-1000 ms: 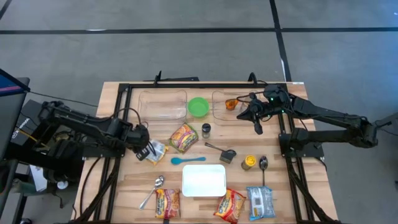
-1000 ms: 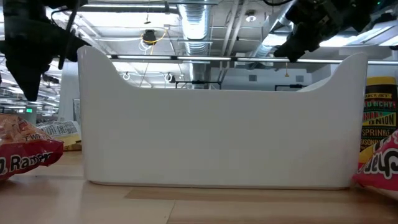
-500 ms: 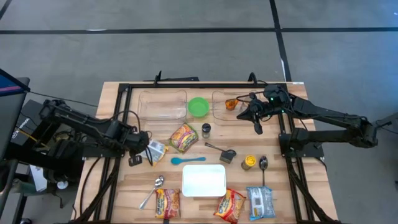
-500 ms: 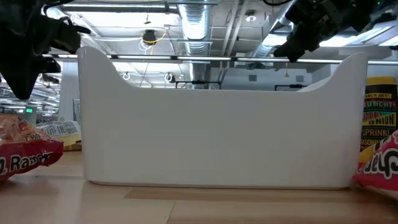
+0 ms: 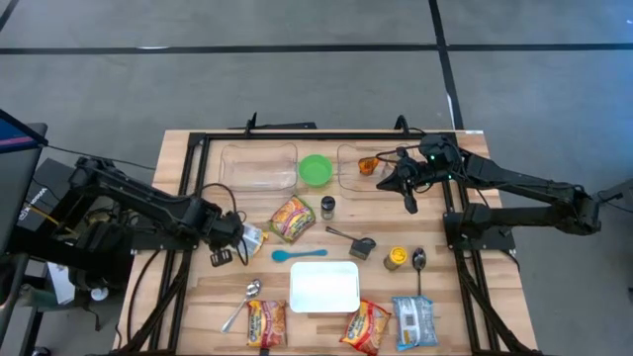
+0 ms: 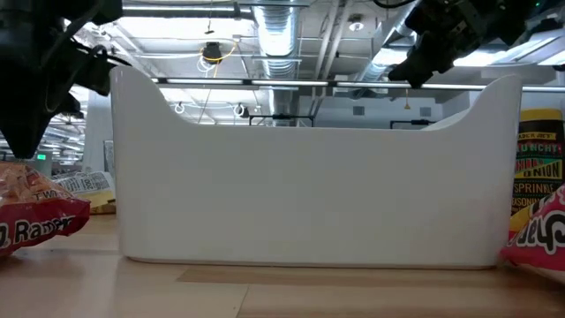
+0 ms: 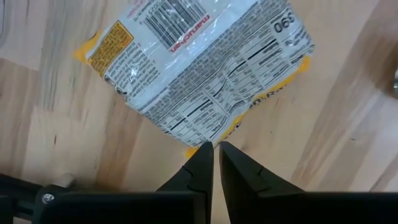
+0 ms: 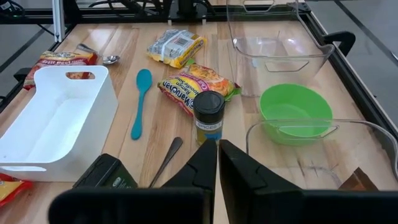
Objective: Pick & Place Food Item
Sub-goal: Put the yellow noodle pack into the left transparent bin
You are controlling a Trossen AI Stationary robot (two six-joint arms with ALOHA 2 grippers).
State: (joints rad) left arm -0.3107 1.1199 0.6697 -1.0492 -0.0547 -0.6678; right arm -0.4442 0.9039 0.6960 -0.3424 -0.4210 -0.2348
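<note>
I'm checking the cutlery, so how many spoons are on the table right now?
3. A metal spoon near the front left, a blue spoon just behind the white bin, and another metal spoon on the right beside the yellow jar.

Right hand (image 8: 217, 163) showing in foreground, two dark fingers (image 8: 202, 165) pressed together, holding nothing. Beyond fingertips, dark-lidded spice jar (image 8: 208, 116) standing upright on wooden worktop (image 8: 155, 118). Orange ramen packet (image 8: 194, 83) lying just behind jar. Blue spoon (image 8: 140, 99) lying between packet and white handled bin (image 8: 56, 118). Green bowl (image 8: 295, 113) sitting between two clear containers (image 8: 278, 43). Yellow-edged noodle packet (image 8: 176, 48) lying face down farther off. Metal spoon (image 8: 111, 60) touching red packet (image 8: 62, 58) behind bin.
</note>
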